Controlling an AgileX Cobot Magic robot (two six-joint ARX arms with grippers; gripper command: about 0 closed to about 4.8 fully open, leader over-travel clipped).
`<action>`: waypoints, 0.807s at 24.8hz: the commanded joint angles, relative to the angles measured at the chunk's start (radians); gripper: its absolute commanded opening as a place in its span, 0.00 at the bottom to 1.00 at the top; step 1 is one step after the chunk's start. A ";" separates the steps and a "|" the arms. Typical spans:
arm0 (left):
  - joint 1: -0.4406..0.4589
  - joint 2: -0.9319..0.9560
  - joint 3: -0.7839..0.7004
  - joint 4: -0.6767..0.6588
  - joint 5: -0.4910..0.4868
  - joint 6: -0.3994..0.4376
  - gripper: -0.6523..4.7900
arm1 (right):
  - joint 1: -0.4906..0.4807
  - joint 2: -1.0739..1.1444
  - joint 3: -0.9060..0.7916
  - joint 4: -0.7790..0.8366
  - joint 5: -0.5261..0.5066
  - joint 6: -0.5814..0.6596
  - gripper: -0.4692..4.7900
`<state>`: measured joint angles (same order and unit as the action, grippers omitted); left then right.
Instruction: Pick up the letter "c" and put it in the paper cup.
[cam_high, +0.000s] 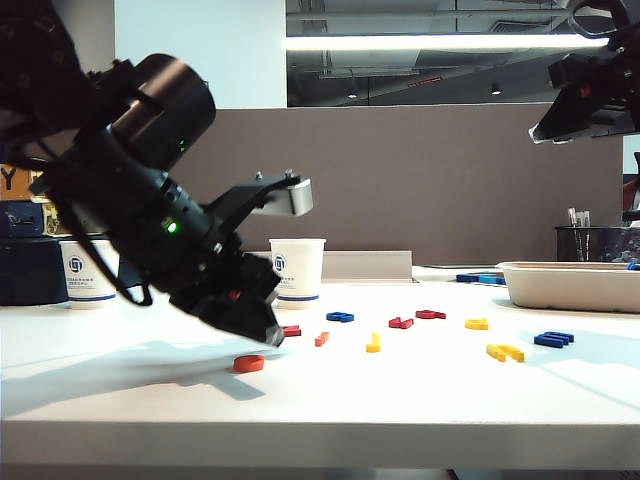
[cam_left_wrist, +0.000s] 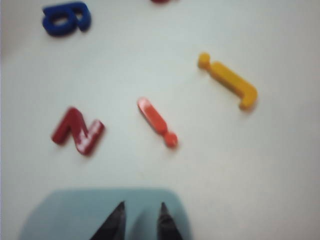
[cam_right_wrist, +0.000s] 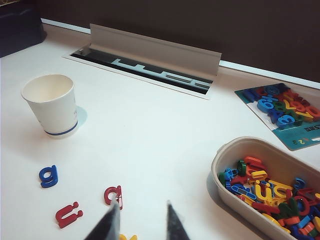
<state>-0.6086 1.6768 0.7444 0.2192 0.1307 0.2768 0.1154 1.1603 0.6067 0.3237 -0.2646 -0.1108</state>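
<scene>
- Watching my left gripper (cam_high: 270, 332) low over the tabletop (cam_high: 400, 400), jaws narrowly parted and pinching nothing.
- The letter "c" (cam_high: 249, 363) lies flat just camera-side of those tips, so the left arm is far nearer.
- The left wrist view misses it; only the exterior view shows it.
- The paper cup (cam_high: 297, 270) stands just behind; the right gripper (cam_right_wrist: 140, 222) hangs high, jaws spread.

On the white table (cam_high: 420, 400), the small flat orange-red plastic letter "c" (cam_high: 249, 363) lies nearest the front edge. The left gripper (cam_high: 272, 335) hangs just above and behind it, jaws slightly apart. Behind them stands the white tapered paper cup (cam_high: 297, 272), with 1 second white paper cup (cam_high: 88, 273) far left. The shallow beige tray (cam_high: 570, 285) sits far right, below the raised, open-jawed right gripper (cam_high: 545, 135).
</scene>
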 joint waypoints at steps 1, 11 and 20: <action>0.004 -0.038 0.027 -0.057 -0.026 0.005 0.27 | 0.001 -0.002 0.005 0.010 0.000 -0.002 0.31; 0.034 -0.227 0.026 -0.213 -0.018 -0.003 0.26 | 0.001 -0.006 0.005 0.010 0.000 -0.002 0.31; 0.028 -0.266 0.018 -0.383 0.032 -0.005 0.21 | 0.002 -0.023 0.005 0.010 -0.001 -0.002 0.31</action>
<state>-0.5747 1.4197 0.7624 -0.1413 0.1406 0.2729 0.1154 1.1435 0.6067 0.3237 -0.2642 -0.1108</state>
